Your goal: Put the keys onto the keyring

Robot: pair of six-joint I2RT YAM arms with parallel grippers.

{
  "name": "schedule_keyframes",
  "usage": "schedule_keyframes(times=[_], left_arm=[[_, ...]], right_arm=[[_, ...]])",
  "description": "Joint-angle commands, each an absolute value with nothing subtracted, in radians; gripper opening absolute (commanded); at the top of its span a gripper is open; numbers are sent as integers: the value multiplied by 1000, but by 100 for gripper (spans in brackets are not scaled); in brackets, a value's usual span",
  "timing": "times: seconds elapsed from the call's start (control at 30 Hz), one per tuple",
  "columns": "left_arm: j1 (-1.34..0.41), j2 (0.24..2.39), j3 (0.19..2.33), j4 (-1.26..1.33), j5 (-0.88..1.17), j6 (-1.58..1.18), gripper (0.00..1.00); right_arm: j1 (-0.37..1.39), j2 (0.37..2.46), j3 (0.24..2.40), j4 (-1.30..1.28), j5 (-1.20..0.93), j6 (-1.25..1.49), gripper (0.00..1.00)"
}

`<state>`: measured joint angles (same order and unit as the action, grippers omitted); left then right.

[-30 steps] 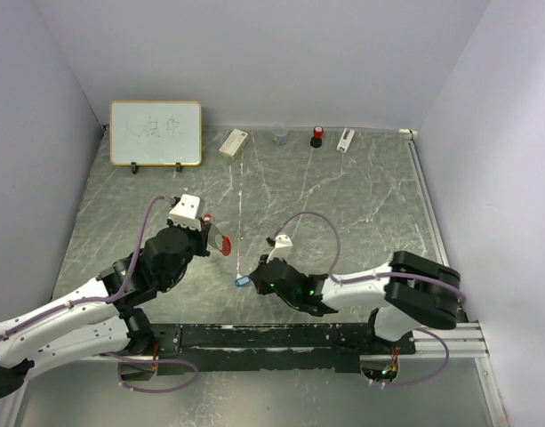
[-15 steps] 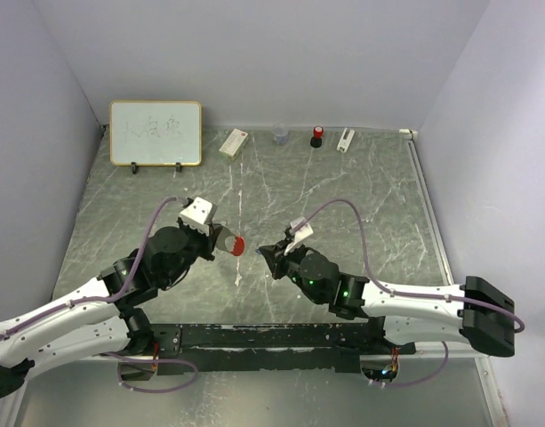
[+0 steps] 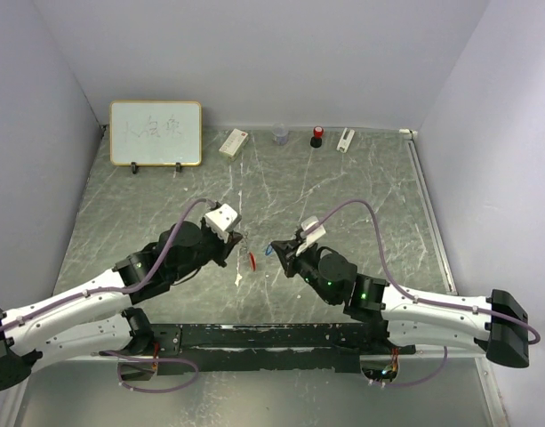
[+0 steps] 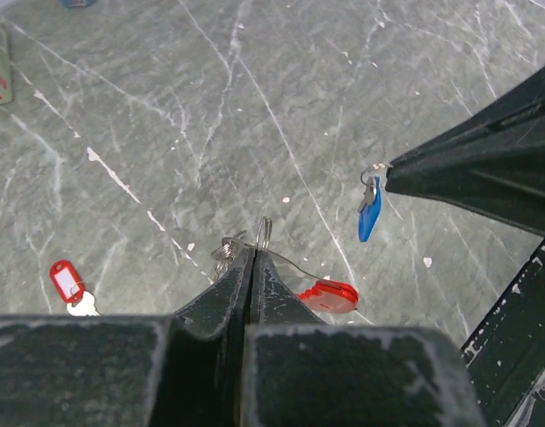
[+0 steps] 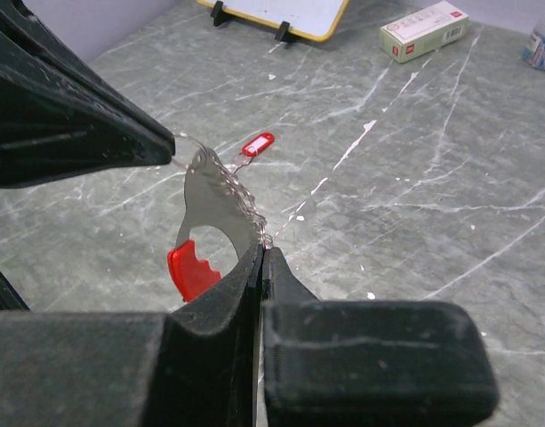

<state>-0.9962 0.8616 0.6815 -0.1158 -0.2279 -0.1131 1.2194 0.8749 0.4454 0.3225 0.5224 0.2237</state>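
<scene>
White arms (image 3: 68,311), black joints (image 3: 179,249) and jaws, purple cables (image 3: 343,208).

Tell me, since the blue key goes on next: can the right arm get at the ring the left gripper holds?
Probably yes. The left gripper pinches the ring with its loop exposed, and the right gripper, shut on the blue key, faces it with nothing between.

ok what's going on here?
Both arms are working on getting keys onto the keyring. The left hand is shut on the keyring, its red fob dangling below. The right hand pinches the blue key in the air beside the keyring, not on it yet. The red key lies on the table.
</scene>
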Motion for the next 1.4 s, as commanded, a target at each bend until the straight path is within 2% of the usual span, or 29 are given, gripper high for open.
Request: schedule_keyframes(times=[0.0,0.4,1.37], left_arm=[[-992,874,729,-34,-138,-81,7],[-991,936,749,-10,-115,-95,7],[-991,921,721,18,-79,-95,7]], right_arm=[[1224,830,500,268,528,171,0],[1224,896,578,253,467,170,0],[1222,998,615,329,454,195,0]])
